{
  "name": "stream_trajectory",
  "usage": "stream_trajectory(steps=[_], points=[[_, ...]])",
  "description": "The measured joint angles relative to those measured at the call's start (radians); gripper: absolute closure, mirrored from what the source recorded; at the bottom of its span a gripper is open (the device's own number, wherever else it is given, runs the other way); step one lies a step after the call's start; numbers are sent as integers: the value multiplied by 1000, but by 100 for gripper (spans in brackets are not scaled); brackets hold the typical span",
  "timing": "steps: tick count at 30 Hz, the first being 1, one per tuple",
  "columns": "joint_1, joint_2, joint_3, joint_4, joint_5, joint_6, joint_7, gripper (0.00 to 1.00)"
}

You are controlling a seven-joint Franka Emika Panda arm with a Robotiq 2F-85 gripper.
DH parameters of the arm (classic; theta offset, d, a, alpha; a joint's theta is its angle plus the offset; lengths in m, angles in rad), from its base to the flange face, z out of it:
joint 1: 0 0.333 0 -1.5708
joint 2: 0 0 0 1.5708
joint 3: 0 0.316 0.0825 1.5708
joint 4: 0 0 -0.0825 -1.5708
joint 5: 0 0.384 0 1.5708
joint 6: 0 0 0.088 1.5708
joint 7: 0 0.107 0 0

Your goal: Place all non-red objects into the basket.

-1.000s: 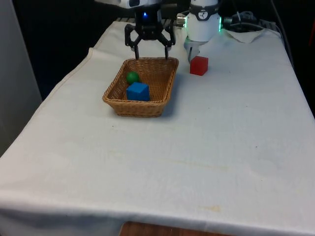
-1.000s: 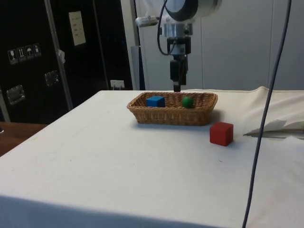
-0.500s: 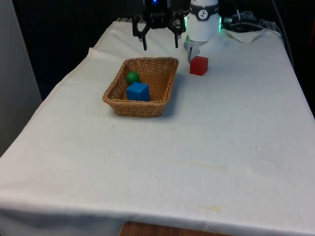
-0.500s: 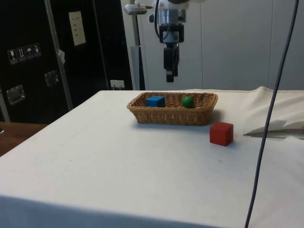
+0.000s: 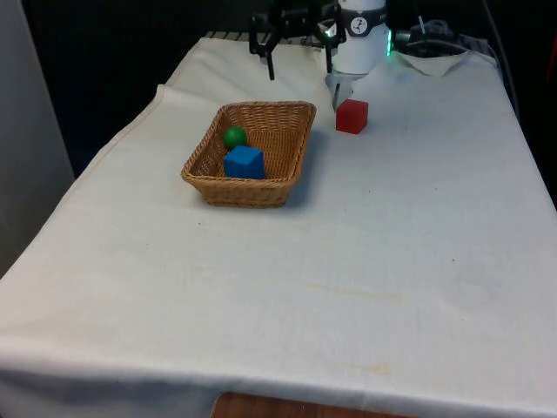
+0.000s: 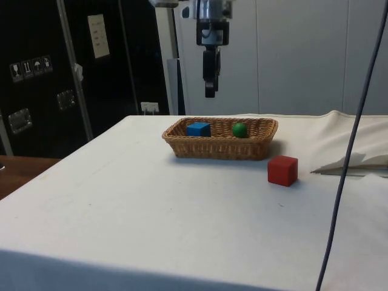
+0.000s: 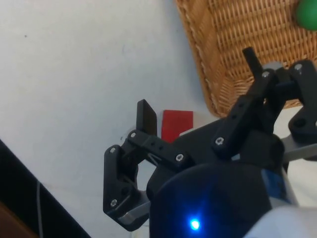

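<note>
- The woven tan wicker basket (image 5: 250, 153), a shallow rectangular one, sits on the white tablecloth (image 5: 348, 261); I take it as my landmark. It also shows in the side view (image 6: 221, 138) and the wrist view (image 7: 237, 44).
- Inside the basket lies a small blue cube (image 5: 244, 162), towards the end of the basket farthest from the robot.
- Also inside the basket, close behind the blue cube on the robot's side, rests a small green ball (image 5: 234, 137). From the side camera the cube (image 6: 198, 128) and the ball (image 6: 239, 129) lie a little apart along the basket's length.
- A red cube (image 5: 352, 116) stands on the cloth outside the basket, near its far corner on the front view's right. It does not touch the wicker; the side view (image 6: 282, 170) shows bare cloth between them.
- The black two-finger gripper (image 5: 296, 63) hangs well above the cloth, above the basket's long side, about midway along it, and higher than the rim by a clear margin (image 6: 210, 92).
- Its fingers are spread wide apart and carry nothing; the wrist view (image 7: 198, 94) shows bare cloth and the red cube (image 7: 176, 124) in the gap between them.
- One fingertip (image 7: 147, 118) lies over the cloth outside the basket, the other over the basket's edge.
</note>
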Motion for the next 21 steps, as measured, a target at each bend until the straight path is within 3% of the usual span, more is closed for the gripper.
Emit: stream_trajectory(steps=[8, 10, 18, 21], points=[[1, -19, 47, 0, 0, -4, 7, 0], [1, -19, 47, 0, 0, -4, 7, 0], [4, -21, 118, -1, 0, -3, 59, 0], [4, -21, 132, -1, 0, -3, 70, 0]])
